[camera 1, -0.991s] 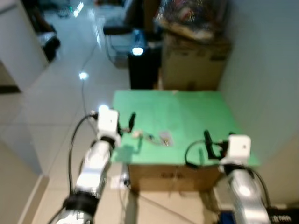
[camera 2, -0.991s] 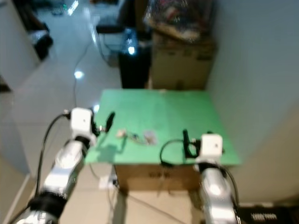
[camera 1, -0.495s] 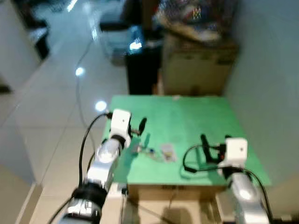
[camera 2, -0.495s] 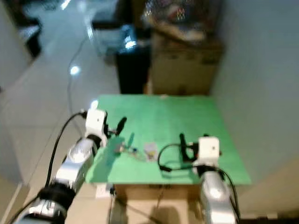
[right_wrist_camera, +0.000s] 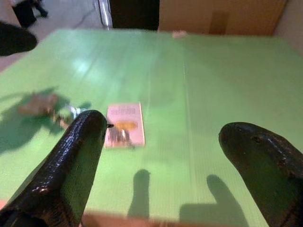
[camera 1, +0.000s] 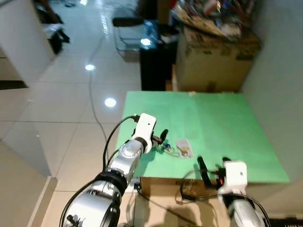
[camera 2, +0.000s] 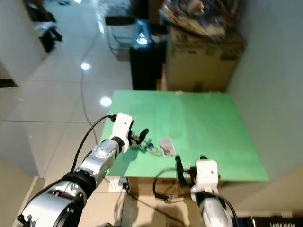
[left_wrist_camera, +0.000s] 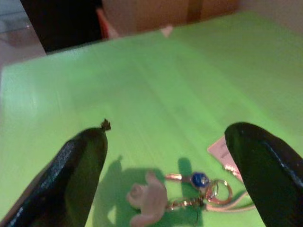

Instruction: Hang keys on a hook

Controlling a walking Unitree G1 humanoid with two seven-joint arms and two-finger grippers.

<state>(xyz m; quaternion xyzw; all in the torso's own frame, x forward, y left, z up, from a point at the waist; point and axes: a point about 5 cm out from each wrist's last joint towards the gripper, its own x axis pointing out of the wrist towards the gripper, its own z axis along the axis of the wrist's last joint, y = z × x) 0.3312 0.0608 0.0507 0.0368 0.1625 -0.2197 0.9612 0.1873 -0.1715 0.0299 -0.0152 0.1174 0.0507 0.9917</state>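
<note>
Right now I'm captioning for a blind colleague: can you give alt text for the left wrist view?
The left gripper hangs open just above a bunch of keys lying on a green table, with a pale card tag attached at one side.

Green tables (camera 1: 218, 118): one
Key bunches (left_wrist_camera: 189, 189): one, with one blue-headed key and one pale charm
Tags on the bunch (right_wrist_camera: 124, 124): one
Grippers: two, left gripper (camera 1: 163, 137) and right gripper (camera 1: 210, 166)
Cardboard boxes (camera 1: 215, 66): one
Black cabinets (camera 1: 156, 64): one
</note>
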